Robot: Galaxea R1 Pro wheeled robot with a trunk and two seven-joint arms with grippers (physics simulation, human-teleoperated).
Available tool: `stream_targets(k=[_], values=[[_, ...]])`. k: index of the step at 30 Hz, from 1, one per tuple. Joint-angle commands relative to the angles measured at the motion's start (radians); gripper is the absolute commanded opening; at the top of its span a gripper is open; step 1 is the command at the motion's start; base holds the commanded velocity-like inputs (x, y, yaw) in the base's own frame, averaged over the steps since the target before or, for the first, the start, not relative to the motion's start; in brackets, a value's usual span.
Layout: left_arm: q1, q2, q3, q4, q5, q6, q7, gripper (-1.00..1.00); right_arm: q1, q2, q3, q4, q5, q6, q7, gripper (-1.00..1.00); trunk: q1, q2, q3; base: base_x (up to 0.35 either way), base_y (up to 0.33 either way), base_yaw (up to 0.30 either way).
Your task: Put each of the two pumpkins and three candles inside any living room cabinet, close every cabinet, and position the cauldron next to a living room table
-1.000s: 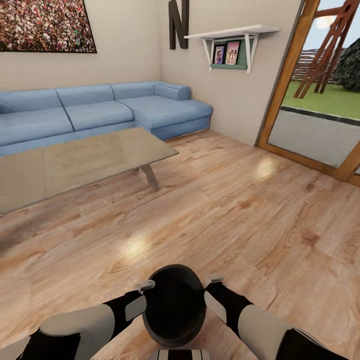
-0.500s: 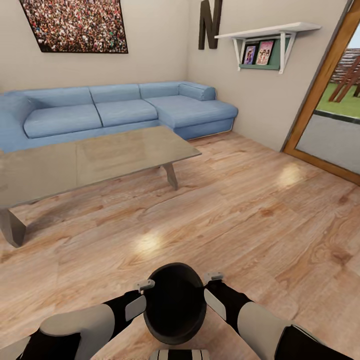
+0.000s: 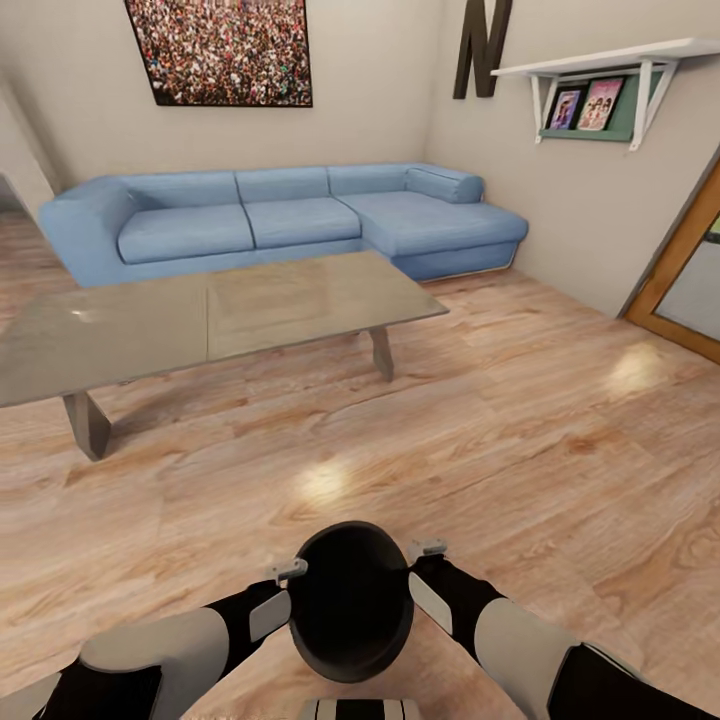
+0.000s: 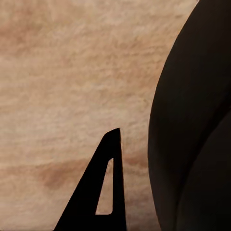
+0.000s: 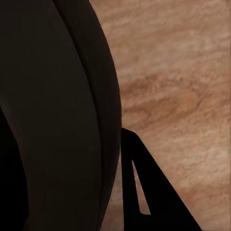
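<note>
Black and round-bellied, one cauldron [image 3: 350, 600] hangs low before the trunk, the left gripper [image 3: 292, 572] and right gripper [image 3: 427, 550] each clamped on its rim; its base is cut off. Wood floor [image 3: 520, 420] spreads beyond to one glass-topped table [image 3: 210, 315], one blue sofa [image 3: 290, 215].

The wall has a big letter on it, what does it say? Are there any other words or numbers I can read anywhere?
"N": one big dark letter hung on the wall beside the white shelf.
Two small framed pictures on that shelf: too small and blurred to read any words.
The large wall picture above the blue sofa: a speckled crowd-like pattern, no readable text.
Nothing readable on the cauldron or the table.
</note>
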Motion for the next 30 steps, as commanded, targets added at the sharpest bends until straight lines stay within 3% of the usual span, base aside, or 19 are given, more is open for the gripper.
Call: stream_targets(k=[1, 30], values=[[0.001, 0.001, -0.002, 0.007, 0.011, 0.002, 0.002, -1.0, -0.009, 0.0, -0.019, -0.041, 0.004, -0.002, 0.003, -1.0, 0.0, 0.0, 0.0, 0.0, 0.0, 0.266], [0.001, -0.005, 0.0, 0.005, 0.011, 0.002, 0.003, -1.0, -0.009, 0.001, -0.019, -0.045, 0.004, -0.001, 0.003, -1.0, 0.0, 0.0, 0.0, 0.0, 0.0, 0.243]])
